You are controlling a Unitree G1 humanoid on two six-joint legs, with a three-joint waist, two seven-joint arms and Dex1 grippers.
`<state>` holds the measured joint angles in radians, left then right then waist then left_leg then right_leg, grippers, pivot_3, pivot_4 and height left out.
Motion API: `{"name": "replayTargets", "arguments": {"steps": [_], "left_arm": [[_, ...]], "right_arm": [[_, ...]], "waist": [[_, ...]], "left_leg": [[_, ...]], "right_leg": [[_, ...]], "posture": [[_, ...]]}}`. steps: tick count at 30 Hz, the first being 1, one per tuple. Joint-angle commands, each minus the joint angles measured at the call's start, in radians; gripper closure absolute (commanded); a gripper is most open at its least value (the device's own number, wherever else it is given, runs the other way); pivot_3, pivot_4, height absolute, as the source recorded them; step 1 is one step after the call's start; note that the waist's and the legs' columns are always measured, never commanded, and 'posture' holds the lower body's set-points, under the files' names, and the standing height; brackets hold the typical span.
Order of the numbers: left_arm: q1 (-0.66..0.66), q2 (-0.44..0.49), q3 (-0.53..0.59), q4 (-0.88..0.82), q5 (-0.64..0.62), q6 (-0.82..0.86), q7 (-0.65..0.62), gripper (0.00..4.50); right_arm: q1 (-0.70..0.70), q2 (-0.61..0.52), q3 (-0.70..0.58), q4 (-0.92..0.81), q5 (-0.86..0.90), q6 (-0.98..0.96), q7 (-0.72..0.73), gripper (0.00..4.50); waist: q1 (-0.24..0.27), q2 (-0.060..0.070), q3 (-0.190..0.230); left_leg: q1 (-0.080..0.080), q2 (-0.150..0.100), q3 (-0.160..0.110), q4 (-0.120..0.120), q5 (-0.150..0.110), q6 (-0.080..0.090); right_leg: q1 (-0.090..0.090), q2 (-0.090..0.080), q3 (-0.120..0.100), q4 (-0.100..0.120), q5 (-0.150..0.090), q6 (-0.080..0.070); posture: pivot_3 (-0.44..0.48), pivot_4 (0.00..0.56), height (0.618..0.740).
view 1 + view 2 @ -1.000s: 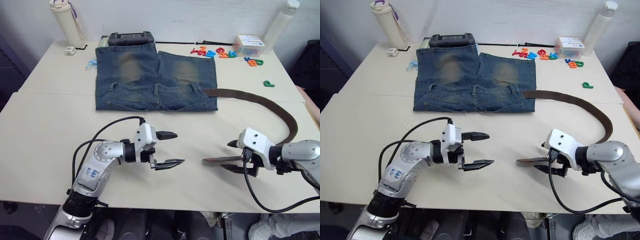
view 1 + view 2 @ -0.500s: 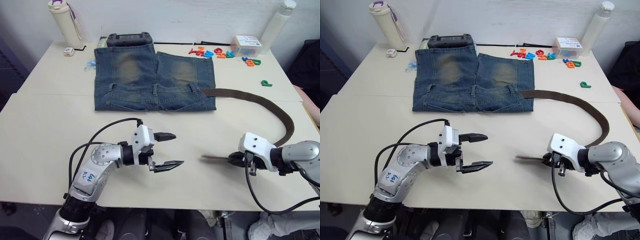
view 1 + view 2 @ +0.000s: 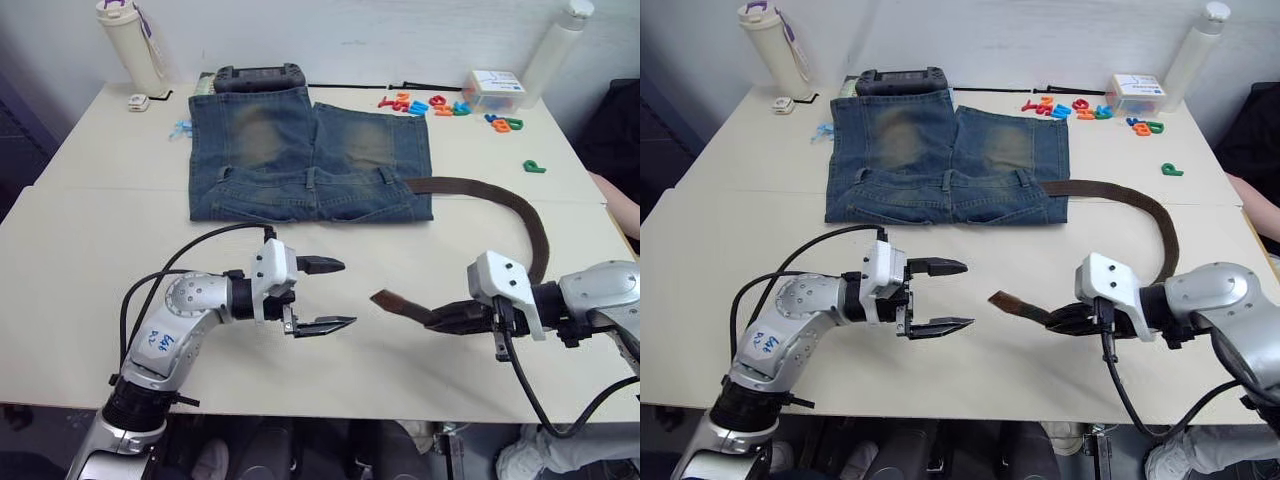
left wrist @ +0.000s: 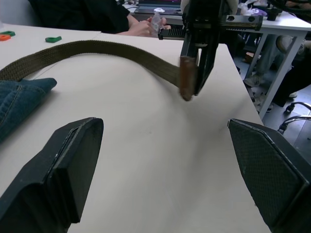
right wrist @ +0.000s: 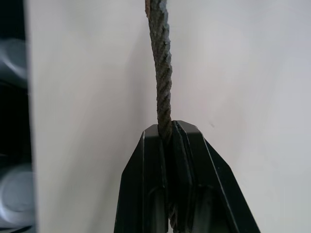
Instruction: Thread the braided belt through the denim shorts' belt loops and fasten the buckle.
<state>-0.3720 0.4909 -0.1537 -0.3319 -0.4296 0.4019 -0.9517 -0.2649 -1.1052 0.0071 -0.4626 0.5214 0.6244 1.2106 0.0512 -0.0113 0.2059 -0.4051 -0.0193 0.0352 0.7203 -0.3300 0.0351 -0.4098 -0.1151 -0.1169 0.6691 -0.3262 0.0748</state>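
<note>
R gripper (image 3: 440, 318) clamped tight on braided belt (image 3: 500, 193) near its tan tip, belt curving far-left to denim shorts (image 3: 310, 150) waistband; L gripper (image 3: 335, 293) fingers spread wide, empty, mid-table.

Left gripper (image 3: 325, 294) reaches inward, fingers spread wide apart. Right gripper (image 3: 445, 317) faces it, fingers clamped together on the belt (image 3: 520, 215) near its tip.

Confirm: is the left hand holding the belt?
No. The left hand is open and empty; the right hand pinches the braided belt near its tip.
</note>
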Motion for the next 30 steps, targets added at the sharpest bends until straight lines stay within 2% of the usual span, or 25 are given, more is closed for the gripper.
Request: {"name": "replayTargets", "arguments": {"steps": [1, 8, 14, 18, 25, 30], "left_arm": [[-0.022, 0.007, 0.011, -0.010, -0.043, 0.018, -0.027, 0.00], [-0.053, 0.004, 0.026, -0.042, -0.123, 0.111, -0.030, 0.00], [-0.059, -0.004, 0.005, -0.044, -0.114, 0.133, -0.011, 0.00], [-0.055, -0.018, -0.014, -0.042, -0.107, 0.137, -0.002, 1.20], [-0.059, -0.038, -0.037, -0.045, -0.109, 0.145, 0.007, 4.48], [-0.058, -0.043, -0.038, -0.038, -0.111, 0.153, 0.012, 4.48]], "right_arm": [[-0.047, 0.012, 0.035, -0.042, 0.009, 0.024, 0.003, 4.42], [-0.087, 0.026, 0.103, -0.027, -0.045, 0.033, -0.026, 4.42], [-0.096, 0.034, 0.107, -0.029, -0.048, 0.041, -0.034, 4.42], [-0.100, 0.039, 0.107, -0.030, -0.049, 0.046, -0.037, 4.50], [-0.110, 0.047, 0.107, -0.036, -0.048, 0.058, -0.038, 4.50], [-0.113, 0.056, 0.102, -0.042, -0.049, 0.063, -0.046, 4.50]], "waist": [[0.000, 0.000, 0.000], [0.000, 0.000, 0.000], [0.000, 0.000, 0.000], [-0.001, 0.000, 0.000], [-0.001, 0.000, 0.000], [-0.001, 0.000, 0.000]], "left_leg": [[0.000, 0.000, 0.000, 0.000, 0.000, 0.000], [-0.001, 0.000, 0.000, 0.000, 0.000, 0.000], [-0.001, 0.000, 0.000, 0.000, 0.000, 0.000], [-0.001, 0.000, 0.000, 0.000, 0.000, 0.000], [-0.001, 0.000, 0.000, 0.000, 0.000, 0.000], [-0.001, 0.000, 0.000, 0.000, 0.000, 0.001]], "right_leg": [[0.000, 0.000, 0.000, -0.001, 0.000, 0.000], [0.000, 0.000, 0.000, -0.003, 0.001, 0.000], [0.000, 0.000, 0.000, -0.002, 0.001, 0.000], [0.000, 0.000, 0.000, -0.002, 0.001, 0.000], [0.000, 0.000, 0.000, -0.002, 0.001, 0.000], [0.000, 0.000, 0.000, -0.002, 0.001, 0.000]], "posture": [[0.000, 0.150, 0.667], [0.000, 0.150, 0.667], [0.000, 0.150, 0.667], [0.000, 0.150, 0.667], [0.000, 0.150, 0.667], [0.000, 0.150, 0.667]]}}
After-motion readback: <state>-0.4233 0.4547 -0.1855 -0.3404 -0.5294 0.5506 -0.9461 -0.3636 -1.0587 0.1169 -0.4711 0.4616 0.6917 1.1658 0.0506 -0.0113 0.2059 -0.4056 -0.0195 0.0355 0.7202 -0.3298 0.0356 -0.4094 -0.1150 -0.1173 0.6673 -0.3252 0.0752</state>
